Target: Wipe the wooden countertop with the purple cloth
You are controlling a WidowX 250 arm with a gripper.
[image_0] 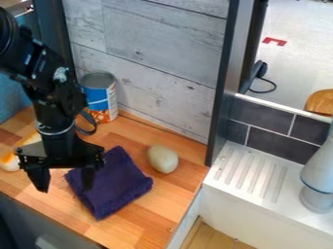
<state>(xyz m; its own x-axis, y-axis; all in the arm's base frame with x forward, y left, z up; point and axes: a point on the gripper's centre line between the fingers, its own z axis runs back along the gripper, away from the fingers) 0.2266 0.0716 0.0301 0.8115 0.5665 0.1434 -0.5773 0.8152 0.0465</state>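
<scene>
With claw (64, 180) spread apart and empty, hangs at the cloth (116, 187), near potato (162, 159) and can (100, 97), perhaps held up to clear folds.

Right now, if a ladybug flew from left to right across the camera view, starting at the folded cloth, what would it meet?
Purple folded cloth → pale, potato-shaped thing → white ridged surface → pale grey thing at the right edge.
</scene>
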